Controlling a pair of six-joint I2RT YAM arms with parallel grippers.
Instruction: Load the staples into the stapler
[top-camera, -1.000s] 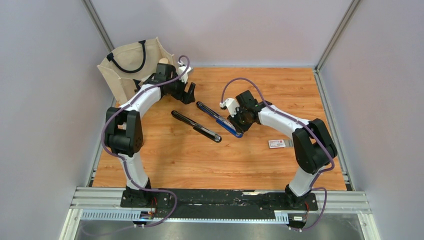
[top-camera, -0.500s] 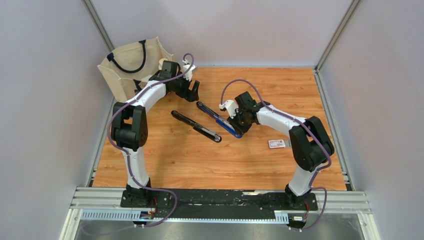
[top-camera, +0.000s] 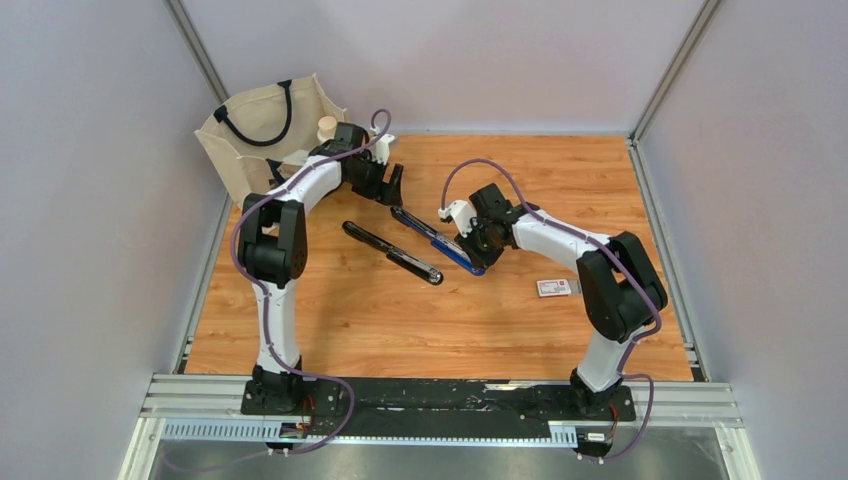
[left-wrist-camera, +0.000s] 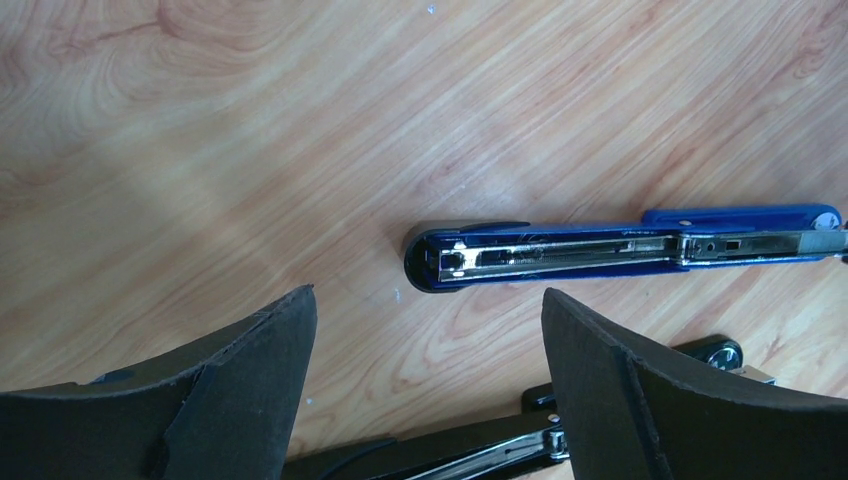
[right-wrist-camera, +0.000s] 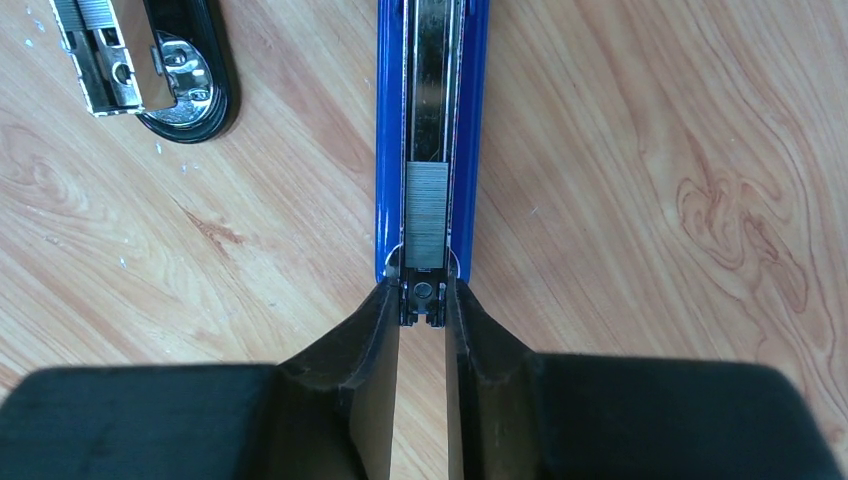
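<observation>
Right gripper (right-wrist-camera: 422, 300), jaws narrow, pinched the end of the opened blue stapler (right-wrist-camera: 473, 120); staples (right-wrist-camera: 427, 215) lay in its channel. Left gripper (left-wrist-camera: 428, 300) hung wide open above the other end.

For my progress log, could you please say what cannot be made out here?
Top view: staple box print, too small.
Top view: tote bag interior, behind its walls.
Left wrist view: black stapler, mostly behind left fingers, cut by bottom edge.
Right wrist view: blue stapler far end, past top edge.
</observation>
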